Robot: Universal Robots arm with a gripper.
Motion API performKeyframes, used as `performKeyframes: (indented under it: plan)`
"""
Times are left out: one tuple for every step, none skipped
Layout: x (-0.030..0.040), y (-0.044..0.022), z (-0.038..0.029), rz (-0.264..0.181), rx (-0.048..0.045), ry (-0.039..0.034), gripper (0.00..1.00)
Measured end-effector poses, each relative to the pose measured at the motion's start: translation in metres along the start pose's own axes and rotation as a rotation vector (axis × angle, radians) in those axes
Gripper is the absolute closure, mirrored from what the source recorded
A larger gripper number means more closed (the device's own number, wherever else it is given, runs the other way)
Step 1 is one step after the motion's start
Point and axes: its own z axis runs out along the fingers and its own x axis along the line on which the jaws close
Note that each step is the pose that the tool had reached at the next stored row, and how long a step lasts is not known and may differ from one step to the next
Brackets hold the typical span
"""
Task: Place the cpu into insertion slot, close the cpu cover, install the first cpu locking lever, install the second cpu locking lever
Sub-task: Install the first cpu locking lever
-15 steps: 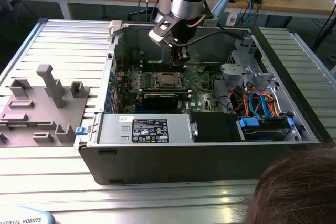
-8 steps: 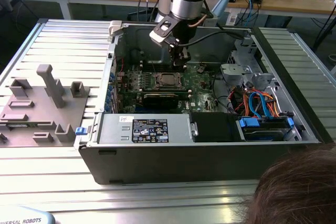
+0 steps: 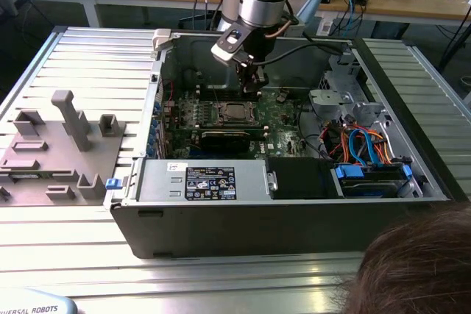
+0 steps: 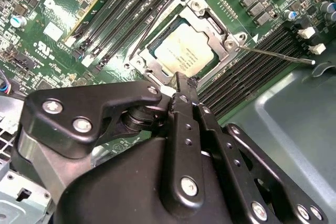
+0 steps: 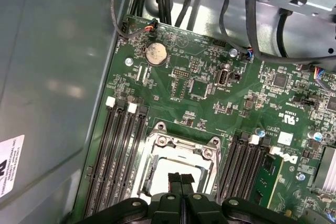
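Note:
The silver-topped cpu point(image 4: 184, 48) lies in the insertion slot point(image 3: 238, 113) on the green board inside the open computer case. The cpu cover point(image 4: 212, 30) lies flat over it, framing the chip in its window. One thin locking lever point(image 4: 278, 55) sticks out sideways over the black memory slots. A second lever point(image 4: 157, 22) runs along the opposite side of the socket. My gripper point(image 4: 181, 80) hovers just above the socket's edge, fingers shut together with nothing between them. In the first wrist view the gripper point(image 5: 181, 178) overlaps the cpu point(image 5: 159, 177) and the cover point(image 5: 173, 148).
Black memory slots point(image 4: 247, 72) flank the socket. Along the case's near wall sits a power supply point(image 3: 202, 180), with a drive bay and blue cables point(image 3: 368, 156) at the exterior view's right. A grey fixture point(image 3: 59, 145) lies outside the case. A person's hair point(image 3: 412, 262) shows.

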Motion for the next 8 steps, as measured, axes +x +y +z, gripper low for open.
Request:
performKeyframes:
  plan:
    - [0.0000,0.0000,0.0000,-0.005,-0.0001,-0.0003,0.89]
    - [0.0000,0.0000,0.0000,-0.013,-0.0002,-0.0007,0.89]
    - [0.0000,0.0000,0.0000,-0.018,-0.0002,-0.0010,0.89]
    - [0.0000,0.0000,0.0000,-0.023,-0.0001,-0.0013,0.89]
    - [0.0000,0.0000,0.0000,-0.030,-0.0002,-0.0016,0.89]
    - [0.0000,0.0000,0.0000,-0.034,-0.0003,-0.0018,0.89]
    - [0.0000,0.0000,0.0000,-0.041,-0.0003,-0.0022,0.89]
    - [0.0000,0.0000,0.0000,-0.046,-0.0004,-0.0025,0.89]
